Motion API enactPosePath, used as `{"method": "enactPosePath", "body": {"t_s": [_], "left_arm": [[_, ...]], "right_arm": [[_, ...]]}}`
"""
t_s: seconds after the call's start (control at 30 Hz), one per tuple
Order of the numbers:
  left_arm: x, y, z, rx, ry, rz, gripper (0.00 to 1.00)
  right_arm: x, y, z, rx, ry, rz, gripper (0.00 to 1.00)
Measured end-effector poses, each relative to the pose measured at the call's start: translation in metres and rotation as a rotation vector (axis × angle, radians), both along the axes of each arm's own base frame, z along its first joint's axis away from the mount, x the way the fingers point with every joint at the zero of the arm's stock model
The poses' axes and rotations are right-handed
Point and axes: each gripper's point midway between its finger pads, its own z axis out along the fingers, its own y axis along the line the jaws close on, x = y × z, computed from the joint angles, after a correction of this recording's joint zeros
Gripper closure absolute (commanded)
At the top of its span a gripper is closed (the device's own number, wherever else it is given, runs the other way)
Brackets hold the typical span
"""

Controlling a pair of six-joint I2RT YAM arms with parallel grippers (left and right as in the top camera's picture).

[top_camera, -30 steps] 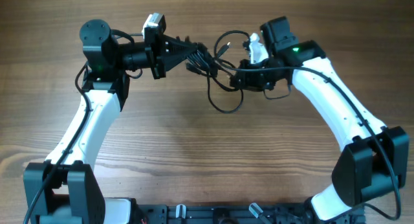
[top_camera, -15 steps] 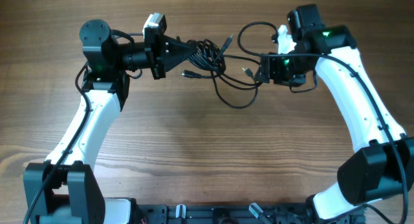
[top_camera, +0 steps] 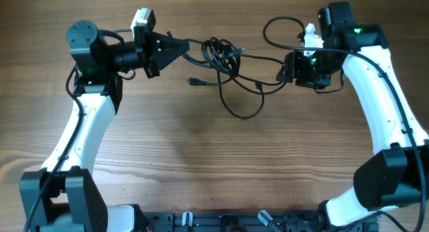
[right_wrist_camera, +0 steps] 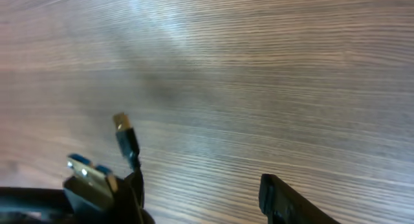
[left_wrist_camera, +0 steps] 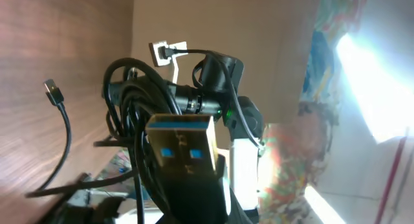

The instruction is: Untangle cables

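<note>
We have pulled the arms wider apart than a second ago. The cables (top_camera: 224, 61) now stretch left to right over the table (top_camera: 201, 158), between the left gripper (top_camera: 179, 47) and the right gripper (top_camera: 284, 66) — only the left pinching a strand.

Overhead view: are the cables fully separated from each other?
No, the cables bunch in a tangled clump of loops between the left gripper and the right gripper.

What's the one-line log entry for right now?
left gripper: shut on cables | right gripper: at cables, grip unclear | cables: strung between grippers, tangle nearer left
</note>
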Motion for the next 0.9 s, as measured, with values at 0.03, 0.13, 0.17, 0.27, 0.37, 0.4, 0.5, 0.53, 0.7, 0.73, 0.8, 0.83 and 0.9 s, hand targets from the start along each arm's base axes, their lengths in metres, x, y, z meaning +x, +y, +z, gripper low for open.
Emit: {"method": "enactPosePath", "body": {"t_s": [0.03,0.13,0.17,0.27,0.37,0.4,0.5,0.53,0.7,0.73,0.8,0.83,0.9], "left_arm": [[0.0,0.0,0.0,0.007,-0.033,-0.001,0.96],[0.0,-0.003,-0.01,0.028,-0.02,0.007,0.96],[0.0,-0.006,-0.019,0.044,0.012,0.013,0.96],[-0.003,-0.008,-0.065,0.144,0.189,0.086,0.94],[-0.004,0.004,-0.108,0.297,0.283,0.188,0.93],[-0.002,0.007,-0.115,0.336,0.271,0.21,0.92],[0.004,0.014,-0.123,0.397,0.23,0.248,0.8],[0.005,0.015,-0.124,0.409,0.217,0.253,0.7],[-0.005,0.016,-0.147,0.538,0.229,0.255,0.25],[-0.01,0.015,-0.156,0.593,0.233,0.252,0.23],[-0.02,0.017,-0.181,0.767,0.253,0.266,0.21],[-0.022,0.016,-0.188,0.83,0.242,0.272,0.21],[-0.025,0.013,-0.201,0.981,0.188,0.29,0.22]], "right_arm": [[-0.001,0.002,0.001,0.012,-0.003,0.015,0.44],[-0.006,0.018,-0.002,0.015,-0.003,0.071,0.44],[-0.01,0.026,-0.004,0.006,0.001,0.096,0.44],[-0.02,0.046,-0.012,-0.053,0.011,0.138,0.43],[-0.019,0.064,-0.013,-0.07,-0.024,0.163,0.39],[-0.017,0.068,-0.012,-0.069,-0.038,0.166,0.39],[-0.011,0.078,-0.01,-0.056,-0.072,0.169,0.38],[-0.011,0.08,-0.01,-0.053,-0.076,0.169,0.36],[-0.007,0.082,-0.009,-0.047,-0.088,0.159,0.31],[-0.006,0.082,-0.009,-0.046,-0.093,0.158,0.3],[-0.004,0.083,-0.008,-0.043,-0.1,0.154,0.3],[-0.004,0.083,-0.008,-0.042,-0.103,0.154,0.29],[-0.003,0.084,-0.008,-0.041,-0.106,0.153,0.29]]}}
